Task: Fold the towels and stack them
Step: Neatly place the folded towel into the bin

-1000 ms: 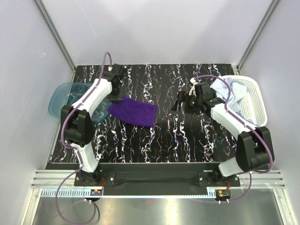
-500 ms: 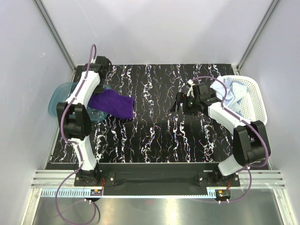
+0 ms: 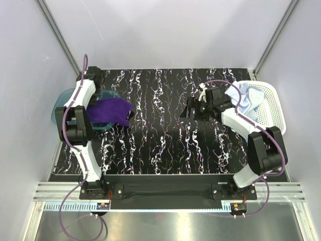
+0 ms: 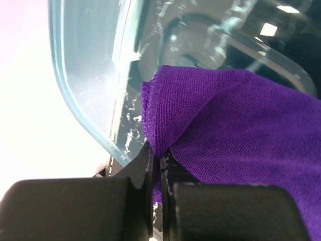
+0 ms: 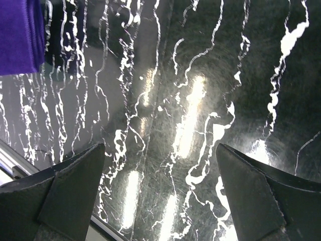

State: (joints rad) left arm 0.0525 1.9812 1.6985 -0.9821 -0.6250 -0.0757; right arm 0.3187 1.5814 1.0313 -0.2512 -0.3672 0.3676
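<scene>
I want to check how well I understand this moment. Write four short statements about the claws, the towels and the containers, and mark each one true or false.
1. The left claw is shut on the purple towel. True.
2. The right claw holds a towel. False: it is open and empty above the table.
3. The purple towel lies in the white basket. False: it is on the left side, partly over the teal tray.
4. The light blue towel is in the white basket. True.
</scene>
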